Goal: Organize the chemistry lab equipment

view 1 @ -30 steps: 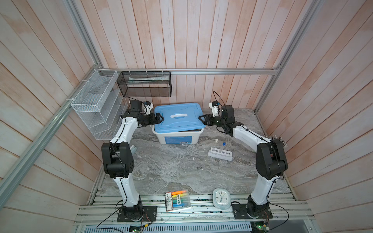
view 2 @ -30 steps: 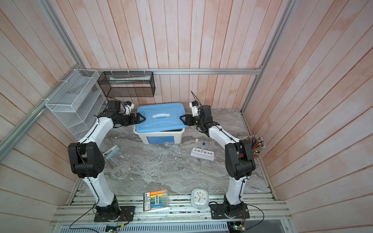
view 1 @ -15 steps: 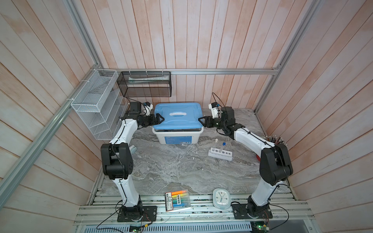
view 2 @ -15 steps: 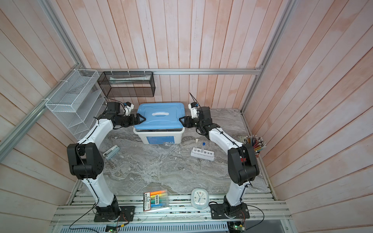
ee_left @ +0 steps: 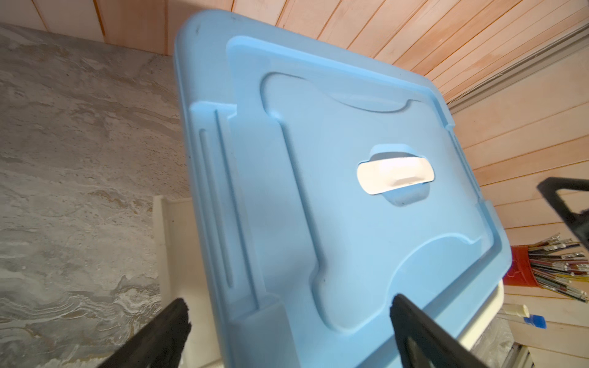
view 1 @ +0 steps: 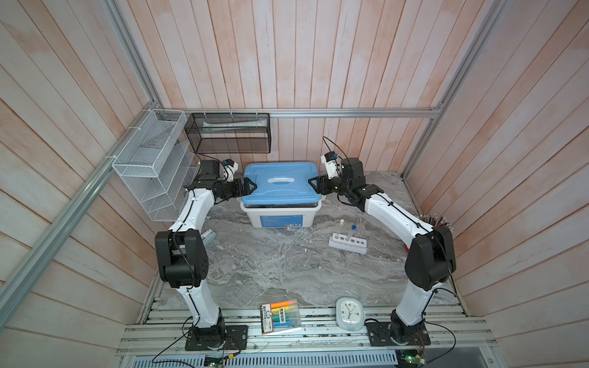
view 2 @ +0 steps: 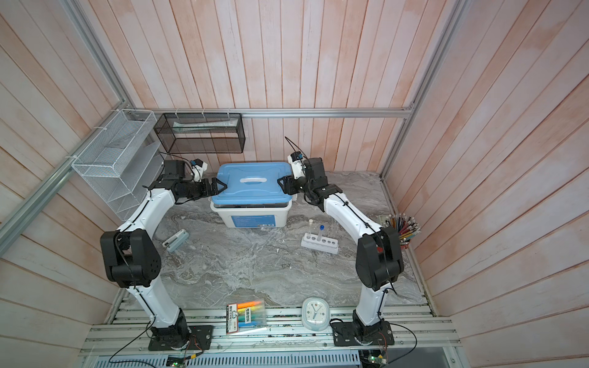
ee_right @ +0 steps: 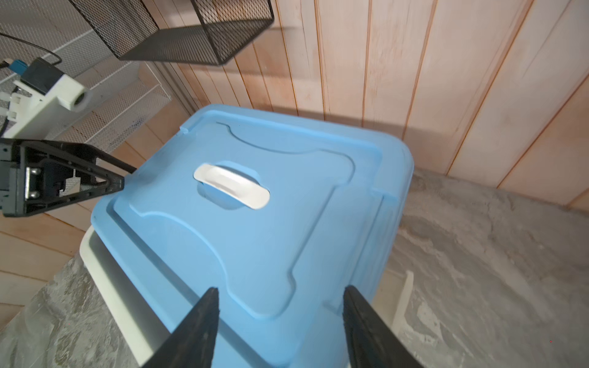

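Straddling opposite ends of the blue lid [view 1: 280, 195] over the white bin [view 1: 277, 218], the left pincer [view 1: 252, 186] is spread wide and the right pincer [view 1: 311, 184] partly spread. Whether either clamps the lid I cannot tell, and the bin's contents are hidden. On the tabletop [view 1: 271, 270] near the bin, the white six-hole rack [view 1: 350, 246] holds the white-capped tube [view 1: 341, 227] and blue-capped tube [view 1: 351, 233] upright.
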Tool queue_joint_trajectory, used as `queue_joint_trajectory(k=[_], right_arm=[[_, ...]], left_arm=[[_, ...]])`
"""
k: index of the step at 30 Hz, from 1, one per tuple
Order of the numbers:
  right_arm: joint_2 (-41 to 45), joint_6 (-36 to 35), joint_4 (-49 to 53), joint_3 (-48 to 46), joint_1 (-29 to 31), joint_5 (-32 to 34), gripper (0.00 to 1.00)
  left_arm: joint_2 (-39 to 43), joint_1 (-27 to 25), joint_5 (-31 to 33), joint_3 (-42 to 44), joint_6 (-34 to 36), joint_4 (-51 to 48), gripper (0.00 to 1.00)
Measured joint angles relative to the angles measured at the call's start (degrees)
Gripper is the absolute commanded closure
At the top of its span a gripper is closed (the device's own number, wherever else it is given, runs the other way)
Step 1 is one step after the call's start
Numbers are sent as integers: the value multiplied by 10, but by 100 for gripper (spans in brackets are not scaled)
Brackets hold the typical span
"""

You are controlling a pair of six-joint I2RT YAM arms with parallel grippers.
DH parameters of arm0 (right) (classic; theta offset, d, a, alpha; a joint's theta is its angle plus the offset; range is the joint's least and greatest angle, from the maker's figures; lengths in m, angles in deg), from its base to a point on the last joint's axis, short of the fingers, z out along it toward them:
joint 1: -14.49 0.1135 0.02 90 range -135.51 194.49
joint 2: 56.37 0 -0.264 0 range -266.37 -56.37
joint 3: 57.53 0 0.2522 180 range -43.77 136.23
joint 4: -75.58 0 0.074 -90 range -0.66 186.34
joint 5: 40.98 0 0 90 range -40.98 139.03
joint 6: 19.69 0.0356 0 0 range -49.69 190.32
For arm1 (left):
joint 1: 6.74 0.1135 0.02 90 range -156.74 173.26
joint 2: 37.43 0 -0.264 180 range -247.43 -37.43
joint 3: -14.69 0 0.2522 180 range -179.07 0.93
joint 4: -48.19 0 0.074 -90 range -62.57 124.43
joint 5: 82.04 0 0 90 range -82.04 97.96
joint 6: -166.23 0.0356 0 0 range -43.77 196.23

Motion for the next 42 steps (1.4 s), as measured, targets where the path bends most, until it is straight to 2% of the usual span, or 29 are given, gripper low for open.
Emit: queue_joint_trajectory(k=[8,16,20,30,42], right_arm=[[-34,-124,66,66,41,71,31],[-91,-247,150,140,56,94,30],[-111,-286,178,175,63,94,30],[-126,-358,211,183,84,83,30],[-124,-397,201,174,88,82,30]], left_arm=[[21,-9,66,0,21,-7,0],[45,-57,177,0,84,-23,0],[45,-78,210,0,107,-36,0],[45,-97,233,0,138,-52,0],[44,-106,239,-1,151,-79,0]])
